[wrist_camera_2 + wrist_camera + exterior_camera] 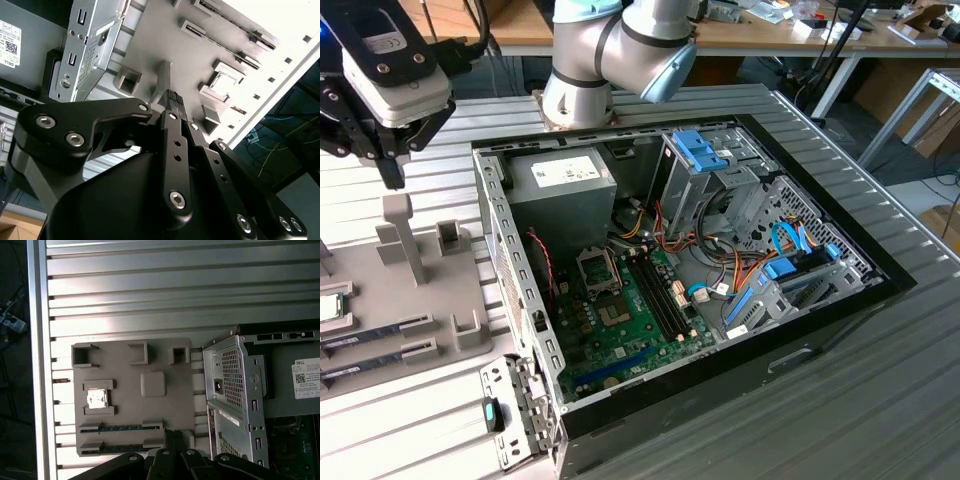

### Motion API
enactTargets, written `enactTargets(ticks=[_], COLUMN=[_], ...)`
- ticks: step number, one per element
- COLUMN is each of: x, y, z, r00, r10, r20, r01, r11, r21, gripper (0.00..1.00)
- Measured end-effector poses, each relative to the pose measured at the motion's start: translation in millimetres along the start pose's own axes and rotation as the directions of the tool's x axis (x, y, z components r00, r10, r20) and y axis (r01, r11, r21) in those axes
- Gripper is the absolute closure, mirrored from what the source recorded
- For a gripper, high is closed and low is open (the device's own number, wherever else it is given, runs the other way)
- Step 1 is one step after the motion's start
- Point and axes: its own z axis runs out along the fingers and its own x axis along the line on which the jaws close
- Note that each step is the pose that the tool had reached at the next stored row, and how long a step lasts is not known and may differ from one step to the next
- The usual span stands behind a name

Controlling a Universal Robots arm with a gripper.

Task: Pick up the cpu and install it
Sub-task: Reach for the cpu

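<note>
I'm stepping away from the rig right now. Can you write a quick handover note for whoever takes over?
Black end effector: shut, holding nothing, hovering above the flat grey plastic fixture tray.
Small silvery square cpu: lying in its pocket on that tray, untouched.
Metal-framed cpu socket on the green motherboard in the open black computer case: no chip seated, as far as the exterior view shows.
Done: nothing yet. Left: pick-up and install.
</note>
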Motion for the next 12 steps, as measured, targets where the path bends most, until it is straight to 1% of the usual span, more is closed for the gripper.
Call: enactTargets(ticks=[12], x=[6.6], y=[-0.5], z=[-0.1], r00=[1.0], r10=[0.0], r20=[0.0], r01=[0.0], r11=[1.0], r21=[0.0], gripper=[0.89])
